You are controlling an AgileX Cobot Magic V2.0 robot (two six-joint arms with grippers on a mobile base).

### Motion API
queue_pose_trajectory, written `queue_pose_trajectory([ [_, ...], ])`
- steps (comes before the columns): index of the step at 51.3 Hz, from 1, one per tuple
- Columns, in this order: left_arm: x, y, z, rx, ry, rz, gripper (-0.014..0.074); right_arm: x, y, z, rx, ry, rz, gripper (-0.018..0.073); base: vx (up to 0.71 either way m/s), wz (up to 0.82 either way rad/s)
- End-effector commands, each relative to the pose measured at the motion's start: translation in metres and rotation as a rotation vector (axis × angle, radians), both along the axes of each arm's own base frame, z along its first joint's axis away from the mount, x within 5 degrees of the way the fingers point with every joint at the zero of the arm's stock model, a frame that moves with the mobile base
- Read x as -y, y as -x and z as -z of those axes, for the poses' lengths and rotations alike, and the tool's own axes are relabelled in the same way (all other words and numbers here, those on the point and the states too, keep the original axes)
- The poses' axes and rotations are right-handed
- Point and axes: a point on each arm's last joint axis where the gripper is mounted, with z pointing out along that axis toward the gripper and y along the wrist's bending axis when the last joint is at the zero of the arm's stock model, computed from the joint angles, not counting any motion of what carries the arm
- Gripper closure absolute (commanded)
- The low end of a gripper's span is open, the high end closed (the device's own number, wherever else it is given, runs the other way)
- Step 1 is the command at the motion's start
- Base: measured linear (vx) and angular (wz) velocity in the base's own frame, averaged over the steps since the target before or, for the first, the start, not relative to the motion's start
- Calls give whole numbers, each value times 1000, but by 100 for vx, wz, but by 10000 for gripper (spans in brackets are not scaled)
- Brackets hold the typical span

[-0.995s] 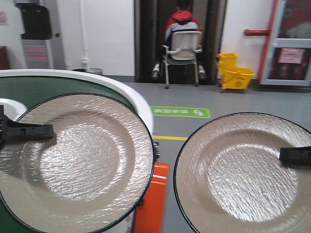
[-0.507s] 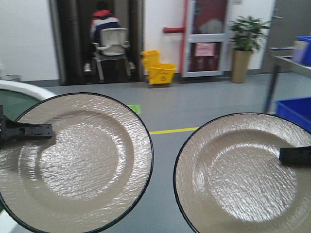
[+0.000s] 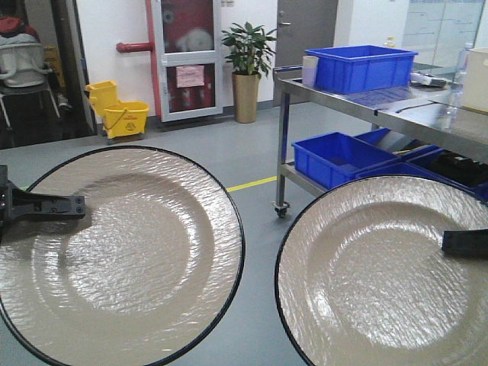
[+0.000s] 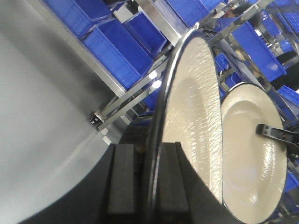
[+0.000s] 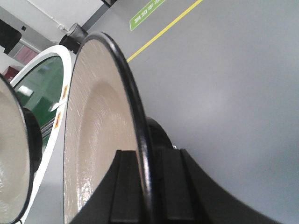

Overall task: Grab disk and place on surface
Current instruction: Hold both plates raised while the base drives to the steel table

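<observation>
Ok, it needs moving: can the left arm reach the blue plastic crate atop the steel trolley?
Probably not: the left claw is shut on a beige textured plate, and the crate stands far off.

— What is the floor like?
— Smooth grey floor (image 3: 229, 156), with a yellow line (image 3: 252, 184) across it. The right wrist view adds a green floor sign (image 5: 148, 14).
— And the far side?
— A white wall (image 3: 114, 23) carrying a red pipe (image 3: 131, 47), then a red-framed glass cabinet (image 3: 187, 57) and a grey door (image 3: 305, 23). A potted plant (image 3: 248, 57) stands between those two, and a yellow mop bucket (image 3: 122, 116) sits left of the cabinet.
— Furniture?
— A steel bench (image 3: 284, 137) on castors at the right, with a blue bin (image 3: 358, 67) on top and more blue bins (image 3: 335, 156) on its lower shelf. The pale pane (image 3: 438, 27) behind may be a window; it is too washed out to tell.
— Light?
— Bright and even; the steel top shines.
</observation>
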Motion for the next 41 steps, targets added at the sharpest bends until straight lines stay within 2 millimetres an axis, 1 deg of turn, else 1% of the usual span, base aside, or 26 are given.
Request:
queue_pose_trajectory([
  [1,5,10,-31,86,136,-6,601,-8,12,-30,127,-99,10,568,4,-16],
  [12,5,10,-31,86,137,-8,601,-15,29,-41,183,-77,5,568,4,-9],
  [16,5,10,-31,86,137,-8,601,-16,30,-41,175,-92,-21,568,3,-5],
  [22,5,10,-31,87,137,-9,601,-14,16,-30,102,-149,-81,568,2,-5],
  [26,5,10,-31,86,136,-9,601,-9,-1,-16,25,-196,-116,568,1,-4],
  [35,5,10,-31,86,136,-9,601,4,-33,11,-84,-241,-91,568,0,-1],
  [41,5,10,-31,86,136,-9,601,9,-44,23,-124,-259,-82,568,0,0],
])
